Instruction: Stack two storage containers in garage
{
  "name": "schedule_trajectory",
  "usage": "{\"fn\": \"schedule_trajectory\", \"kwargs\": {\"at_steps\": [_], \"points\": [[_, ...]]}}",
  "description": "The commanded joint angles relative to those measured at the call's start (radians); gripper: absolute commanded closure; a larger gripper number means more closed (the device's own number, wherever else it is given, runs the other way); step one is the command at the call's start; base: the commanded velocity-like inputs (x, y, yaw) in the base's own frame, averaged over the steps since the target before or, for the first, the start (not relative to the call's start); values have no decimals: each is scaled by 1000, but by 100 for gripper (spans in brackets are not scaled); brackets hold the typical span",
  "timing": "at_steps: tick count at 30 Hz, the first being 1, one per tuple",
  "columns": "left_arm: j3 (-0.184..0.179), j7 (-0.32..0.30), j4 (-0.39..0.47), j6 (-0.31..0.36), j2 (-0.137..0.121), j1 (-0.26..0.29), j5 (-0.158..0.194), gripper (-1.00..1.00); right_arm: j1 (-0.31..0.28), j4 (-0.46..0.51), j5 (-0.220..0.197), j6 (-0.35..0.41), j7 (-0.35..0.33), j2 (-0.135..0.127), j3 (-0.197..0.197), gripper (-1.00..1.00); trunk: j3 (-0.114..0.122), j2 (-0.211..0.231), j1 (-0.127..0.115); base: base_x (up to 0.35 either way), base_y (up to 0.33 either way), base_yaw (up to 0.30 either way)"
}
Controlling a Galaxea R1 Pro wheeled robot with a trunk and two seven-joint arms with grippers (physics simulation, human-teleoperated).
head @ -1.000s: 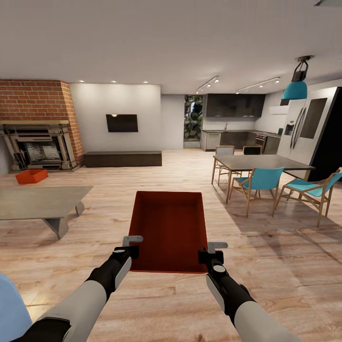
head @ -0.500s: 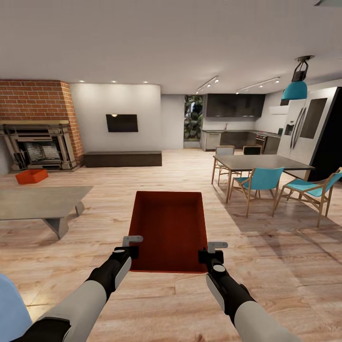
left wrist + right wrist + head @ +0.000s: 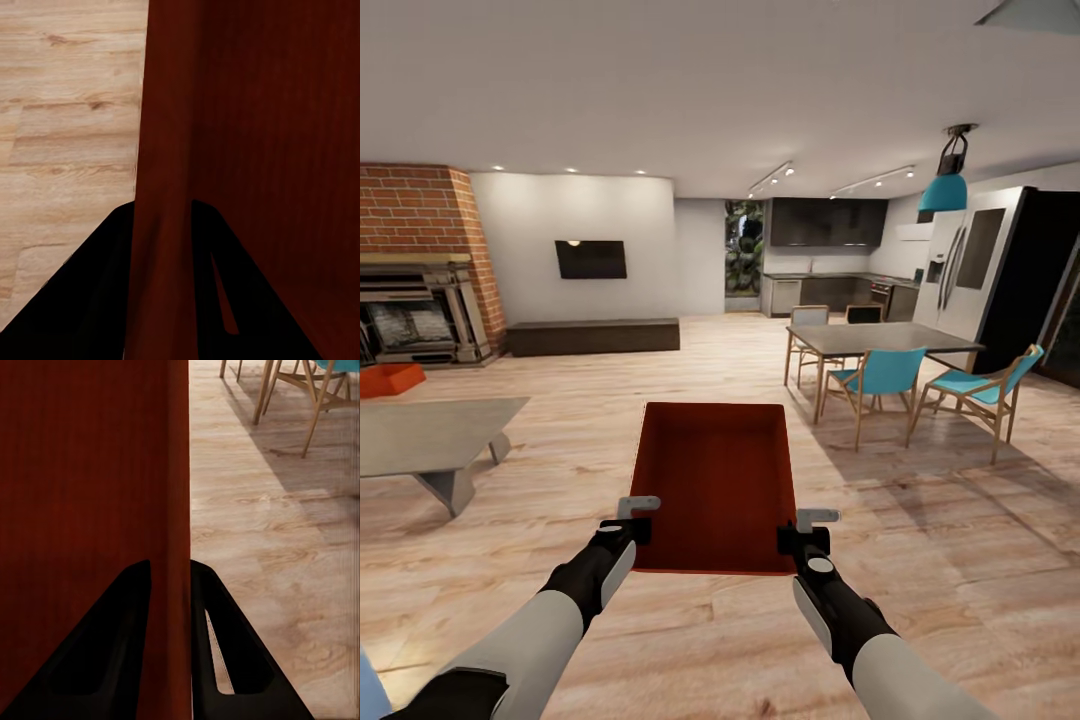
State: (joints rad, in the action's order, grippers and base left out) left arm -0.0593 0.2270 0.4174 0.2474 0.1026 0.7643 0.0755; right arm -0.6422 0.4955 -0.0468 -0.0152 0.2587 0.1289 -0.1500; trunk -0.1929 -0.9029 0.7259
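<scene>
I hold a red-orange open-top storage container (image 3: 712, 480) in front of me above the wood floor of the living room. My left gripper (image 3: 639, 517) is shut on its left wall (image 3: 161, 195). Over on the right wall (image 3: 176, 510), my right gripper (image 3: 806, 530) is shut as well. Black fingers (image 3: 112, 645) straddle that wall in the right wrist view. A second storage container (image 3: 385, 379) sits on the wood floor at far left, in front of the brick fireplace (image 3: 415, 270), cut off by the head view's edge.
A low grey table (image 3: 425, 435) stands at left. A dining table (image 3: 875, 342) with blue chairs (image 3: 880, 375) is at right, a fridge (image 3: 970, 265) behind it. A wall TV (image 3: 591, 259), a dark bench and a kitchen lie at the far end.
The whole view has shifted left, so the camera turned right: fireplace, far container and grey table slid toward the left edge. The held container and both grippers keep their place.
</scene>
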Motion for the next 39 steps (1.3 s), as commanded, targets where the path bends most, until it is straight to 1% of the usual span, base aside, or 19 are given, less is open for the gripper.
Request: {"fn": "schedule_trajectory", "kwargs": {"at_steps": [1,12,18,25,39], "points": [[-2,10,0,9,-4,0,0,100,-2,3,15,-5,13,-2,47,100,-1,-1,0,0,0,-242],[-2,10,0,9,-4,0,0,100,-2,4,15,-5,13,-2,47,100,-1,-1,0,0,0,-234],[-2,11,1,9,-4,0,0,100,-2,4,13,-2,12,-3,47,100,-1,-1,0,0,0,-44],[-2,10,1,9,-4,0,1,100,-2,5,17,-3,33,-2,47,100,-1,-1,0,0,0,-45],[-2,10,1,8,-4,0,1,100,-2,5,15,-6,46,0,47,100,1,-1,0,0,0,-228]]}}
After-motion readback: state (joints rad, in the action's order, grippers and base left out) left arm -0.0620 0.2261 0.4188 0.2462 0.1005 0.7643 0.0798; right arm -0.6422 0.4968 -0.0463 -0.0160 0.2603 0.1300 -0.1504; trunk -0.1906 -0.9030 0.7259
